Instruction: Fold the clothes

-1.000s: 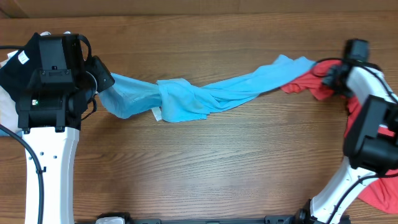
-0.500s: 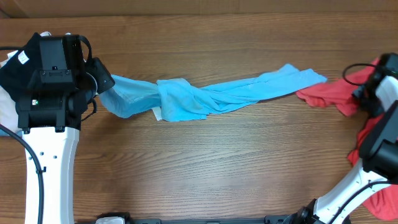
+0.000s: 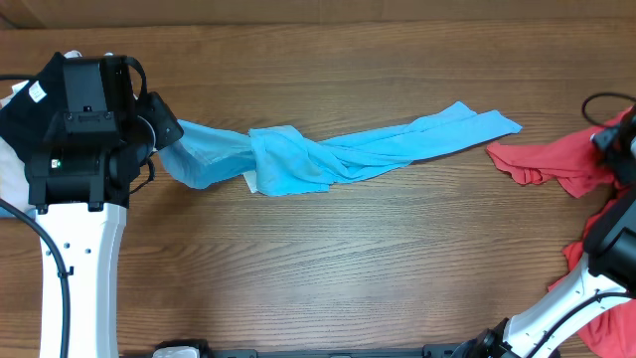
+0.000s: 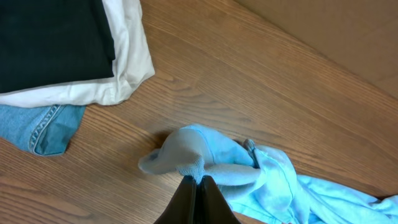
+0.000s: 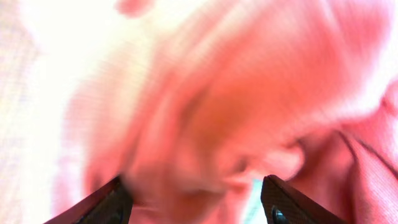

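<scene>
The left gripper (image 4: 198, 184) has its two dark fingers pressed together on a gathered end of the light sky-blue T-shirt (image 4: 214, 155), pinching a grey-blue fold well above the wooden table (image 4: 261, 68). From that pinch the shirt runs away to the right as a long, twisted rope of cloth, bunched into a knot-like lump near its middle and flattening to a thin strip at its far end, the held end hanging from the gripper and the rest lying on the table top. Beside the left arm (image 3: 84, 129), at the table's left edge, sits a small pile of other garments (a black piece (image 4: 50, 37) on top of a white one (image 4: 130, 68), with a corner of blue denim (image 4: 37, 127) showing underneath). At the opposite side the right gripper (image 5: 198, 199) has its fingers (image 5: 109, 202) standing well apart, with the coral-red T-shirt (image 5: 205, 112) filling its wrist camera as a bright, blurred mass; whether the cloth touches either finger cannot be told. From overhead, the coral-red shirt lies crumpled on the table at the far right, its near edge close to the tip of the blue one but apart from it, with bare wood between them. The right arm (image 3: 611, 239) stands over the shirt's right side, and more red cloth shows behind the arm at the lower right corner; whether that is the same garment cannot be told.
</scene>
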